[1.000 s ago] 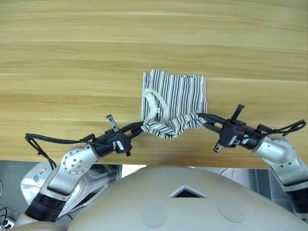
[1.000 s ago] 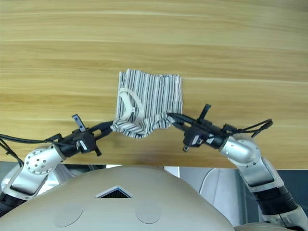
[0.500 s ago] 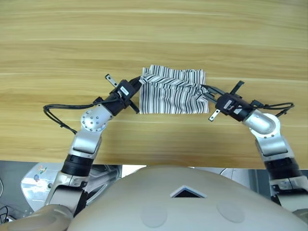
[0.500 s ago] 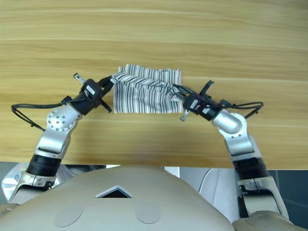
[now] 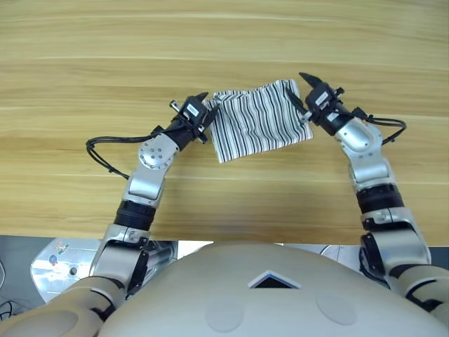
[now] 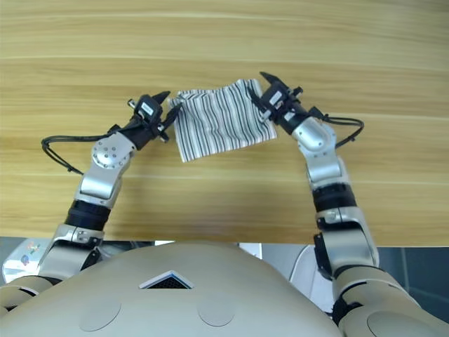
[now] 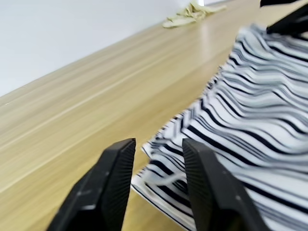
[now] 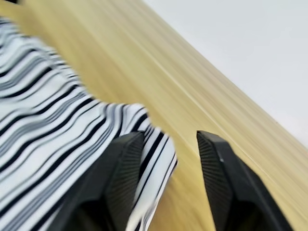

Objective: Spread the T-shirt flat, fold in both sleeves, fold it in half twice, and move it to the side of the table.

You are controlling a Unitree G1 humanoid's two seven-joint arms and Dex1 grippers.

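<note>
The striped T-shirt (image 5: 258,121) lies on the wooden table (image 5: 224,42) as a small folded rectangle, slightly skewed, its collar hidden inside. My left gripper (image 5: 208,109) is open at the shirt's far left corner; in the left wrist view the left gripper (image 7: 159,144) has the striped edge (image 7: 250,144) just beyond its spread fingers. At the far right corner my right gripper (image 5: 300,90) is open too. The right wrist view shows the right gripper (image 8: 171,137) with the shirt's corner (image 8: 57,115) lying beside one finger, nothing clamped.
A crumpled yellowish cloth (image 7: 192,12) lies far off on the table in the left wrist view. Bare wood stretches beyond and to both sides of the shirt. The table's near edge (image 5: 231,240) runs close in front of me.
Both grippers carried the shirt's near edge away from me over its far half, halving it. They then let go and now stand open at the far corners.
</note>
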